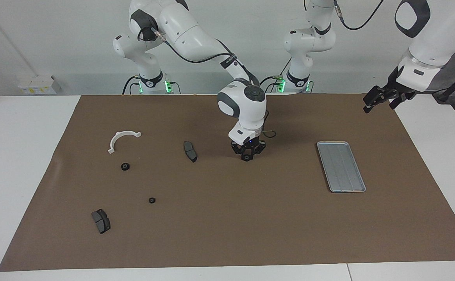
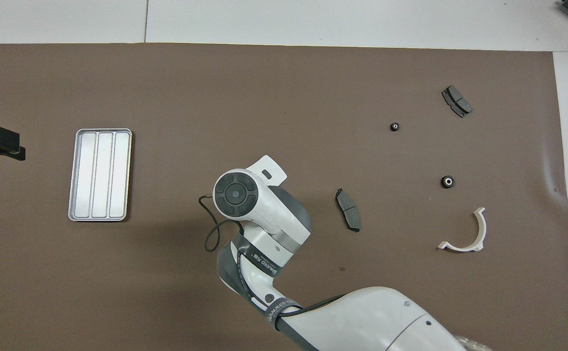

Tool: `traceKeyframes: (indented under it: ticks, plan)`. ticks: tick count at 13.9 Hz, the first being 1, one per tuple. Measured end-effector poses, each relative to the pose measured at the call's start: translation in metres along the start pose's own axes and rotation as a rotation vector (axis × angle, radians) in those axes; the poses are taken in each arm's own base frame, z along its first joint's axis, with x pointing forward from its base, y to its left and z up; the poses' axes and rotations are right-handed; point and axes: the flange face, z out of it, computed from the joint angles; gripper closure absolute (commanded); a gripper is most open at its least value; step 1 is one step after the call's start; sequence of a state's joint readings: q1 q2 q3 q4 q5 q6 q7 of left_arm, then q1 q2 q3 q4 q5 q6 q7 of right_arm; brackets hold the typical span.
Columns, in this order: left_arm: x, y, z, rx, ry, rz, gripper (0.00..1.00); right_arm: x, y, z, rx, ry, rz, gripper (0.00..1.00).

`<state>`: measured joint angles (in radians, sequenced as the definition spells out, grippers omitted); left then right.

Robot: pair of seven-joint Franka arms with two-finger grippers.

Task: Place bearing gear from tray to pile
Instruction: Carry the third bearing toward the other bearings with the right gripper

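A brown mat [image 1: 227, 234] covers a white table [image 1: 20, 164] set against a plain white wall [image 1: 55, 39].

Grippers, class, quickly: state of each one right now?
Right gripper: closing on a small black bearing gear, over the mat between the tray and the pile.
Left gripper: waits past the tray; open.

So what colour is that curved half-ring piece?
White; the half-ring bracket shows best in the overhead view.
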<state>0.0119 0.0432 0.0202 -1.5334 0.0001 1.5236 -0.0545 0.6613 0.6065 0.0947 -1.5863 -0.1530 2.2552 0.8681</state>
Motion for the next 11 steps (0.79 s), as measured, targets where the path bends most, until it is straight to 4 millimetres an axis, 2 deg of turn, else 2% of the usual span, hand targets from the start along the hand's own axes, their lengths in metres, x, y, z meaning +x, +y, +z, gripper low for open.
traceKeyframes:
  ticks: [5,7,9,11]
  plan:
    - [0.0,0.0,0.0,0.0,0.0,0.0,0.0,-0.002,-0.001,-0.002,-0.004,-0.002,-0.004,0.95]
    - [0.0,0.0,0.0,0.0,0.0,0.0,0.0,0.004,0.005,-0.011,-0.008,0.005,0.007,0.97]
    - [0.0,0.0,0.0,0.0,0.0,0.0,0.0,0.016,0.022,-0.03,-0.011,0.018,0.033,0.98]
    - [0.0,0.0,0.0,0.0,0.0,0.0,0.0,0.024,0.06,-0.047,-0.025,0.019,0.038,0.98]
